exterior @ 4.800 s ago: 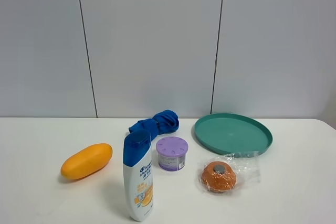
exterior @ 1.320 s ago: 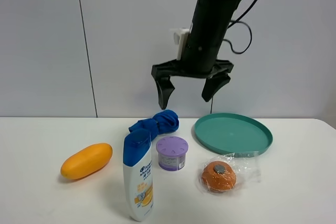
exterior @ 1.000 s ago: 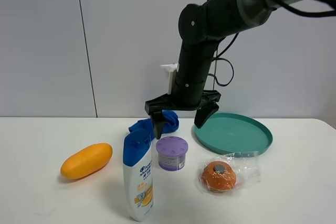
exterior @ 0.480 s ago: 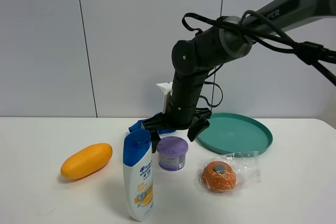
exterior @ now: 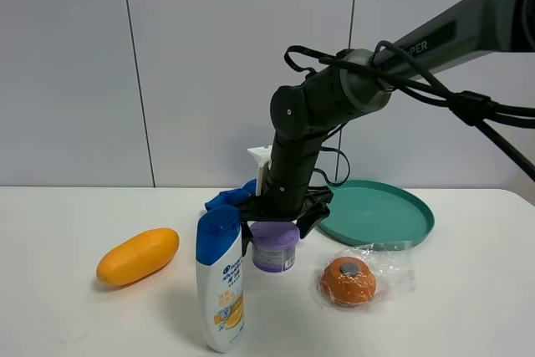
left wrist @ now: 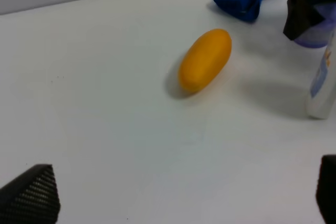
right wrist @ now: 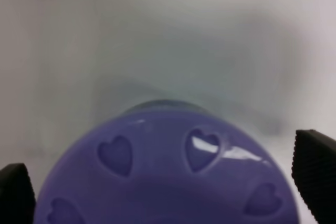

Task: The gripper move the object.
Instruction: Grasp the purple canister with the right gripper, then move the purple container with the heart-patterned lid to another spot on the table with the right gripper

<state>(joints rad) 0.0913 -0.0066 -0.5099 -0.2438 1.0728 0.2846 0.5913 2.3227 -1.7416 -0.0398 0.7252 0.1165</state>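
The lilac jar (exterior: 274,252) stands on the white table (exterior: 75,315), between the shampoo bottle (exterior: 221,288) and the wrapped orange thing (exterior: 348,281). My right gripper (exterior: 274,230) is open and lowered over the jar, with one black finger on each side of the lid. In the right wrist view the jar's lid (right wrist: 168,166), marked with heart-shaped dents, fills the space between the fingertips of the right gripper (right wrist: 165,182). My left gripper (left wrist: 178,198) is open and empty over bare table, far from the jar (left wrist: 316,36).
A yellow-orange mango (exterior: 138,257) lies at the left. A blue cloth (exterior: 230,199) sits behind the bottle. A teal plate (exterior: 393,223) lies at the back right. The shampoo bottle stands close to the gripper's left finger.
The right arm came into view from the right and moved down to the jar. Its open fingers now straddle the lid. The jar has not moved.
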